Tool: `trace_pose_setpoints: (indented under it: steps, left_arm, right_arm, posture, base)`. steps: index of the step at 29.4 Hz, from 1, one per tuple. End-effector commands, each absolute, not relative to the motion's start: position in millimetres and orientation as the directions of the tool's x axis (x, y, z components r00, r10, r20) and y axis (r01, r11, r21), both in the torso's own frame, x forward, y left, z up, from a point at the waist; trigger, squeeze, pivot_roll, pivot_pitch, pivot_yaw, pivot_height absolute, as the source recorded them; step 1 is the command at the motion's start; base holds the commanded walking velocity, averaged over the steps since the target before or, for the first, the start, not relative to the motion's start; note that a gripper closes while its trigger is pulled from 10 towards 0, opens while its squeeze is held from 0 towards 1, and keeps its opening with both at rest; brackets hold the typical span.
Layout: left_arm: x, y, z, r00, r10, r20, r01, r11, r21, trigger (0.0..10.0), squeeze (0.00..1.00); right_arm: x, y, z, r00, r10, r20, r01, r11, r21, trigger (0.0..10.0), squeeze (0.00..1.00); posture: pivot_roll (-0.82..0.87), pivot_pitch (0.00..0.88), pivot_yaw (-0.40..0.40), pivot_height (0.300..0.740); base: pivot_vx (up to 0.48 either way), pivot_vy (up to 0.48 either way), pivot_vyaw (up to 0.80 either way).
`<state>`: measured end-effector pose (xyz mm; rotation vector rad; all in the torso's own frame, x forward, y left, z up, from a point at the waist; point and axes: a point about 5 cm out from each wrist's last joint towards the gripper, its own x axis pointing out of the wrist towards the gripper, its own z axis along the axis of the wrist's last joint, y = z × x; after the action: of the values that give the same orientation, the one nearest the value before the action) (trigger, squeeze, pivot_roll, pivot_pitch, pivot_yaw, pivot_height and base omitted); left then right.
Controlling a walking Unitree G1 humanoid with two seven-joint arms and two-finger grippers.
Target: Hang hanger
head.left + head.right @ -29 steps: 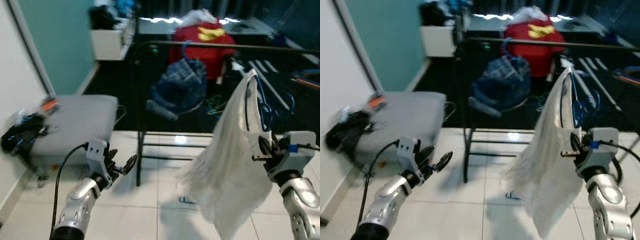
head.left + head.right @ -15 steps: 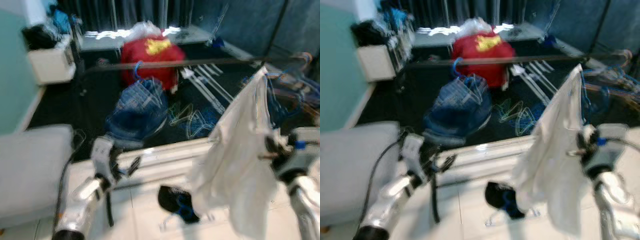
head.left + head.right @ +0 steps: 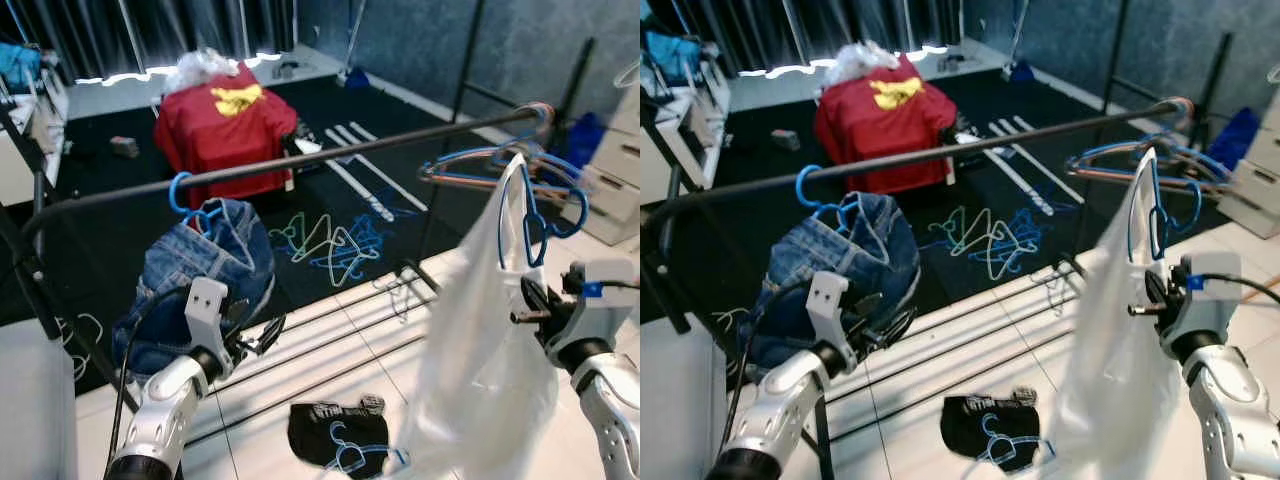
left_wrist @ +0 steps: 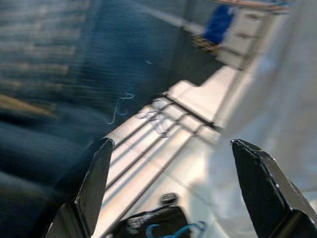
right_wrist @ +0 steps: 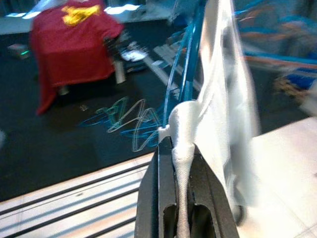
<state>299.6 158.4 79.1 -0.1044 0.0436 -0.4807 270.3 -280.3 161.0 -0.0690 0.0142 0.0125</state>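
A blue hanger (image 3: 540, 215) carrying a white garment (image 3: 485, 340) is held up at the right, just in front of the black clothes rail (image 3: 300, 160). My right gripper (image 3: 530, 305) is shut on the hanger through the cloth. In the right wrist view the fingers (image 5: 163, 198) clamp the white fabric, and the blue hanger (image 5: 190, 64) rises beyond it. The hanger's hook sits below the rail's right end and apart from it. My left gripper (image 3: 262, 335) is open and holds nothing, low at the left; its fingertips (image 4: 101, 153) stand wide apart in the left wrist view.
Jeans (image 3: 200, 275) hang on a blue hanger from the rail's left part. Several coloured hangers (image 3: 480, 160) crowd its right end. Loose hangers (image 3: 330, 240) lie on the dark carpet by a red-covered thing (image 3: 225, 115). A black garment (image 3: 335, 440) lies on the tiles.
The camera has swung right, so the rail and jeans now sit to the left. The right gripper still holds the hanger with the white garment, and the left stays open.
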Motion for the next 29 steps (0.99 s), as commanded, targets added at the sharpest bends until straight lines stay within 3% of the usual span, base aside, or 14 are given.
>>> trace_pose_setpoints:
  steps: [1,10,14,16,19,29]
  left_arm:
    - [298,163,77,0.888,-0.457,-0.043,0.452,0.887,-0.093,10.0,0.0]
    - [297,160,76,0.886,-0.46,-0.05,0.455,0.886,-0.091,10.0,0.0]
    - [297,158,76,0.883,-0.467,-0.046,0.462,0.882,-0.094,10.0,0.0]
    - [295,154,77,0.872,-0.489,-0.041,0.486,0.872,-0.063,10.0,0.0]
    - [293,152,76,0.866,-0.498,-0.043,0.498,0.867,-0.02,10.0,0.0]
    - [287,150,69,0.853,-0.516,-0.081,0.52,0.853,0.038,10.0,0.0]
  right_arm:
    - [271,-275,167,0.999,0.045,0.002,-0.045,0.998,-0.048,10.0,0.0]
    - [273,-254,169,0.985,0.172,-0.008,-0.172,0.984,0.055,10.0,0.0]
    - [266,-224,176,0.923,0.385,0.016,-0.381,0.908,0.172,10.0,0.0]
    - [257,-208,185,0.86,0.508,0.05,-0.509,0.846,0.16,10.0,0.0]
    - [251,-200,191,0.817,0.572,0.07,-0.576,0.805,0.143,10.0,0.0]
    - [261,-212,203,0.884,0.463,0.059,-0.466,0.864,0.191,10.0,0.0]
  posture:
    - [-0.04,0.025,0.028,0.74]
    - [-0.04,0.027,0.025,0.74]
    - [-0.04,0.025,0.025,0.74]
    - [-0.04,0.027,0.025,0.74]
    - [-0.04,0.029,0.024,0.74]
    - [-0.04,0.034,0.026,0.74]
  base:
    - [0.435,0.0,0.0]
    - [0.432,0.0,0.0]
    - [0.394,0.0,0.0]
    - [0.0,0.0,0.0]
    - [0.0,0.0,0.0]
    - [0.0,0.0,0.0]
